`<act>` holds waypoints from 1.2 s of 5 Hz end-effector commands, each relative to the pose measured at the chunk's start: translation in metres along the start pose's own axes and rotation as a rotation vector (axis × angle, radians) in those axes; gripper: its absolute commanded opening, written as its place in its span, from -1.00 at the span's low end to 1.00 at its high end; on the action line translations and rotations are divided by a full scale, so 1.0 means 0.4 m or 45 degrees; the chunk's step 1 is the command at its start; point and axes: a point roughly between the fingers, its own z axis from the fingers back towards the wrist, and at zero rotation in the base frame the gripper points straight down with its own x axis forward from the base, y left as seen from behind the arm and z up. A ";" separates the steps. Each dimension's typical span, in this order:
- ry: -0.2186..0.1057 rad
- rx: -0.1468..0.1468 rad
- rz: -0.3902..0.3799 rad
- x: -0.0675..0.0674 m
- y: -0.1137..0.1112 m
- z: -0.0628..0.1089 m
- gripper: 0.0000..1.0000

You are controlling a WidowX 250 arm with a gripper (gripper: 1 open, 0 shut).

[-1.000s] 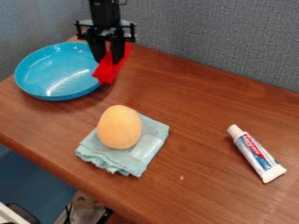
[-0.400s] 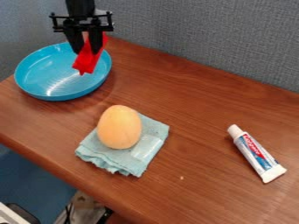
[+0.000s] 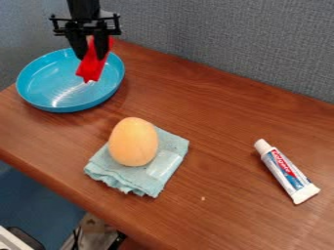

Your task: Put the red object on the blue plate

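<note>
A small bright red block, the red object, hangs upright in my gripper, whose black fingers are shut on its upper end. It is held above the right inner part of the blue plate, a glossy turquoise dish at the table's far left. The block's lower end is just over the plate's surface; I cannot tell if it touches.
An orange egg-shaped thing rests on a pale blue folded cloth near the table's front edge. A white toothpaste tube with red print lies at the right. A grey wall stands behind the brown wooden table.
My gripper has carried the red object leftward from the plate's right rim to over the plate's inside. Between the last two frames it barely moved.
</note>
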 end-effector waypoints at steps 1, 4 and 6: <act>-0.070 0.025 0.040 0.005 0.028 0.031 -1.00; -0.075 0.060 0.093 0.017 0.055 -0.010 -1.00; -0.072 0.078 0.122 0.025 0.066 -0.029 -1.00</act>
